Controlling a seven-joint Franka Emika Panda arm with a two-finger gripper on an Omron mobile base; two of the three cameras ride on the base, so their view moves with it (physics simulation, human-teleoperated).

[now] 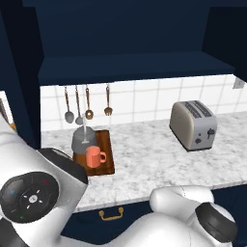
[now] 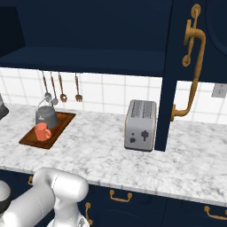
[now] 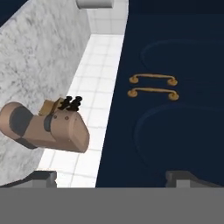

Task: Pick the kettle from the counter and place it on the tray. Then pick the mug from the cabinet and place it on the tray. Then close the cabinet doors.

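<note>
Wooden tray (image 1: 107, 144) one, kettle (image 1: 83, 140) one, mug (image 1: 94, 157) one

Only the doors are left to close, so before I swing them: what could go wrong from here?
The open right door hangs higher than the toaster, so its swing passes above it. The kettle and mug sit on the tray near the left door, so a low arm sweep could knock them.
</note>
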